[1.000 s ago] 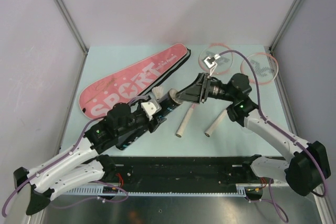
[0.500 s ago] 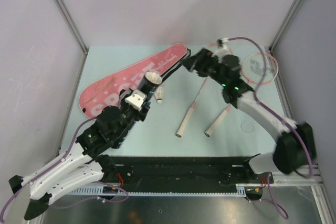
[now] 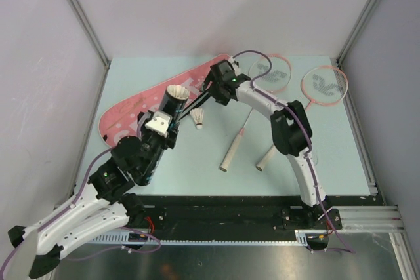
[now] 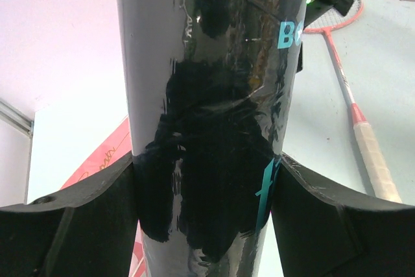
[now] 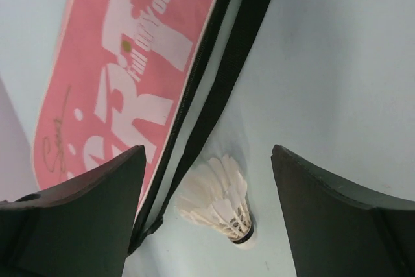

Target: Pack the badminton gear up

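Observation:
My left gripper is shut on the long black tube and holds it tilted up. A white shuttlecock shows in the tube's open mouth. My right gripper hangs open just above a loose shuttlecock. This shuttlecock lies on the table beside the black-edged rim of the pink "SPORT" bag. Two pink-rimmed rackets lie at the back right, with their pale handles pointing toward me.
The bag lies flat across the back left of the pale table. Grey walls and metal posts close in the sides and back. The right arm arches over the racket shafts.
My right gripper left the tube's mouth, swung to the back, then went left over the loose shuttlecock. The left arm raised the tube and tilted it more upright.

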Action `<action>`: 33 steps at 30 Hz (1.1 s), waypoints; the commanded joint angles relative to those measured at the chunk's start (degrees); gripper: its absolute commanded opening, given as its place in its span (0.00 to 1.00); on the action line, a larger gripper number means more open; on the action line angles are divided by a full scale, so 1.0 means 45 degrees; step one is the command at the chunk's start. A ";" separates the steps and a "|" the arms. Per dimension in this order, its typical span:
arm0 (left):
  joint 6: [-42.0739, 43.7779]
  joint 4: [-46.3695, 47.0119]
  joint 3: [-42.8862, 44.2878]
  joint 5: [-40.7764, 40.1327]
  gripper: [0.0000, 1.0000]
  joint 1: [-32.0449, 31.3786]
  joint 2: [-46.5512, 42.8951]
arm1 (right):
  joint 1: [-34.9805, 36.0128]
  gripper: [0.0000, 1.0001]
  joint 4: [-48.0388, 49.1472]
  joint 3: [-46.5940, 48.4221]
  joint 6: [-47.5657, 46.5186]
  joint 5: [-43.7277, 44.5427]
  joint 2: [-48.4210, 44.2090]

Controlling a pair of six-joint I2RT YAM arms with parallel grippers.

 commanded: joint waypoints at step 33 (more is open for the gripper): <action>-0.0173 0.0682 0.0628 0.4228 0.15 0.0028 0.1857 | -0.1524 0.00 0.3580 -0.8724 -0.2064 -0.3002 -1.1524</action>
